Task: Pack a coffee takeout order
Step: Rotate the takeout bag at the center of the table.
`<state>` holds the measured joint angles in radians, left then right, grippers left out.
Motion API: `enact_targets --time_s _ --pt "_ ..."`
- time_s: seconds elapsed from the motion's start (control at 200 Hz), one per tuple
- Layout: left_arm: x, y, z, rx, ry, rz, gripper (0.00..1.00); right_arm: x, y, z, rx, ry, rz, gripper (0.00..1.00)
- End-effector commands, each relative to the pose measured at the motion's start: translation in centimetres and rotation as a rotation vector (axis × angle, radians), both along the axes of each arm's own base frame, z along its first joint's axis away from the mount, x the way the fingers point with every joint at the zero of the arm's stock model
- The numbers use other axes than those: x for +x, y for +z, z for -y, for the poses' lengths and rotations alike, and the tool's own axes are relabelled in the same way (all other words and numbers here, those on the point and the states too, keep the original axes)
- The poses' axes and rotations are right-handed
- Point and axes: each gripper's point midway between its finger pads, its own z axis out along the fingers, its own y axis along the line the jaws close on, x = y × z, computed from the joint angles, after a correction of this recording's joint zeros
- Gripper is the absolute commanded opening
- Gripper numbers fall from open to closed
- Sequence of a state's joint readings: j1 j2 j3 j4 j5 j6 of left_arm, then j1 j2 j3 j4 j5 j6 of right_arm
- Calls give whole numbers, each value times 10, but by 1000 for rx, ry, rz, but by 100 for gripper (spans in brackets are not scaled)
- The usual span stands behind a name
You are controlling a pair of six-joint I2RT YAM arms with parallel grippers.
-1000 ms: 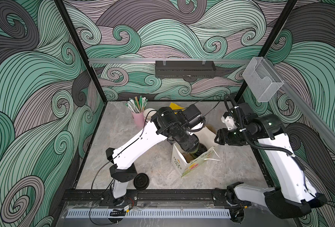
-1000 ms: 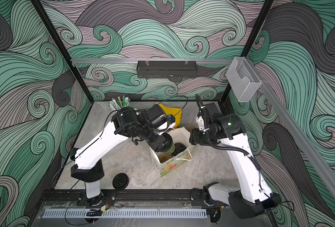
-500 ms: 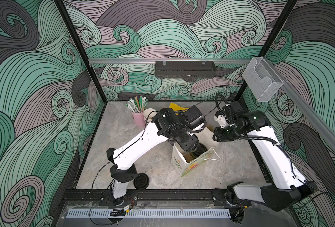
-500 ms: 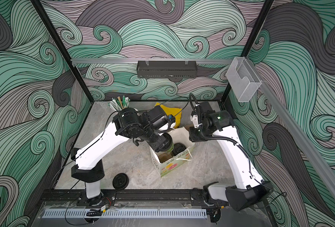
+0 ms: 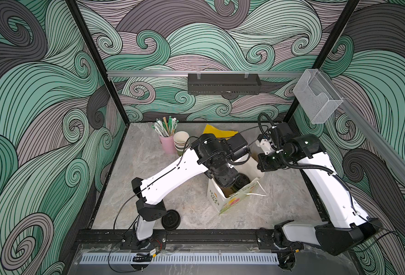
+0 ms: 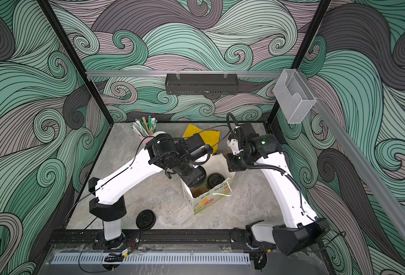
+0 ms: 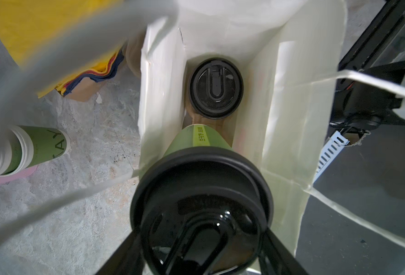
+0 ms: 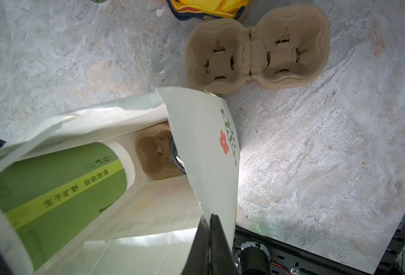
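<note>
Olive-green paper shows on the held cup [image 7: 196,140], which hangs upright in the mouth of the white paper bag [image 5: 236,202] with its black lid [image 7: 201,190] uppermost. The left gripper [image 7: 200,231] clasps it, 1 black finger pressed to each side of the lid's rim. The cup's base is below the bag's rim, over the empty pocket of a brown pulp carrier [image 8: 153,152] lying on the bag's floor, though whether base and pocket touch cannot be told. In the carrier's other pocket, deeper in the bag, a 2nd cup [image 7: 215,88] stands with its lid on. The right gripper [image 8: 211,221] is pinched tight on the upper edge of the bag's right-hand wall, and that wall stands clear of both cups. Behind the bag, folded yellow napkins [image 5: 218,131] lie on the grey marbled table [image 5: 149,166], and a spare carrier [image 8: 256,52] with 2 empty pockets rests just beside the bag next to them. Behind the bag and to its left stands a stack of lidless cups [image 5: 181,141], just beside a pink cup of straws [image 5: 167,142]. In front of the bag and to its left, 1 loose lid [image 5: 171,219] lies flat, well apart from the bag.
</note>
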<state>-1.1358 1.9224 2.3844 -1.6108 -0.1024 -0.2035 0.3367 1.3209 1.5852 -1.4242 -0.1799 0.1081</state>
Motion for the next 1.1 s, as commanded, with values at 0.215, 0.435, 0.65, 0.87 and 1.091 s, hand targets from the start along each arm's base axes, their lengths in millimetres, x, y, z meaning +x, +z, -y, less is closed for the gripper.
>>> enact_targets --time_s 0.215,0.435,0.65,0.87,1.091 --pt "-28 -7 -56 177 10 -83 38 -28 9 -19 66 69 -36 3" --pt "-33 -16 -60 208 -21 -112 37 -48 3 -20 68 68 -77 2" --pt "-37 -26 -62 249 -48 -137 38 -57 -4 -10 47 20 -85 13" --pt "-38 -36 -60 284 -77 -149 37 -59 2 1 12 -5 -40 57" --pt "-39 -45 -57 320 -115 -159 37 -54 27 26 -58 -74 93 71"
